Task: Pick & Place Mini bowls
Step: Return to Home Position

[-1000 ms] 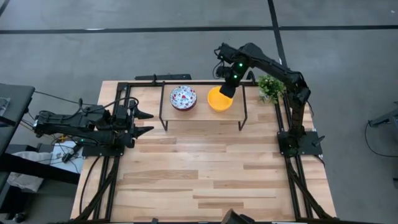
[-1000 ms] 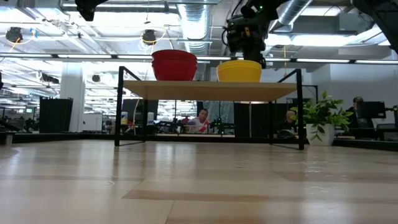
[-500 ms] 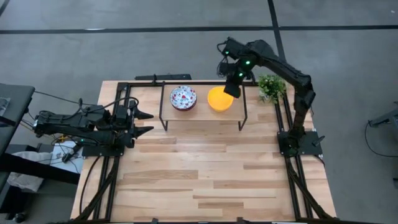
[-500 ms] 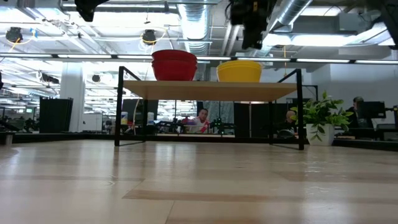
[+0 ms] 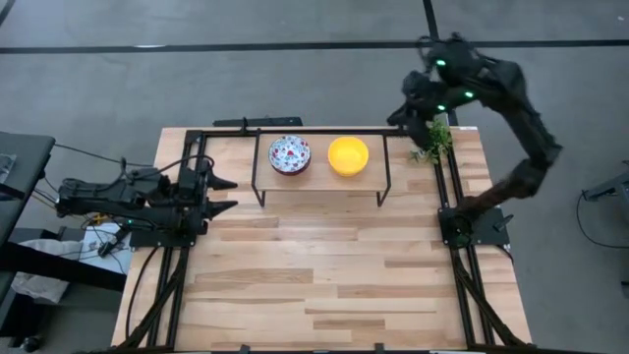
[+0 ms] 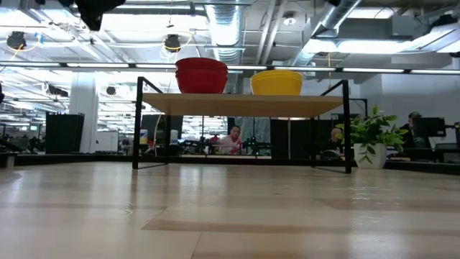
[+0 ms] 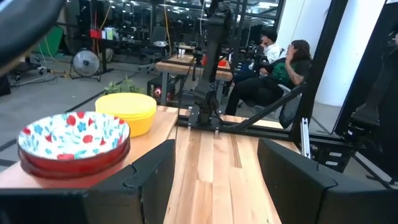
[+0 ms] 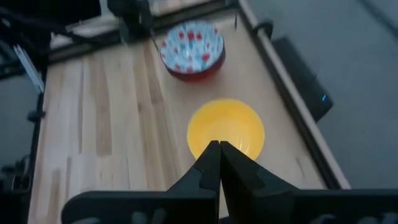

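On shelf [image 5: 319, 180], yellow bowls [image 5: 348, 155] beside speckled bowls [image 5: 289, 153], right claw [image 8: 219, 146] closed, left claw [image 5: 226, 194] parted, both empty

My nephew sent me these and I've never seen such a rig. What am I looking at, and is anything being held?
These are two dark robot arms working at a wooden table, each ending in a two-finger gripper. One picture looks straight down from above, and one looks level across the table top. The other two come from cameras on the arms' wrists.

On a small shelf at the table's far end stand a stack of red patterned bowls and, beside it, a stack of yellow bowls. A green plant sits just past the shelf's end.

The left gripper is held up at the table's left side, open and empty. The right gripper is raised high near the plant, shut, with nothing in it.
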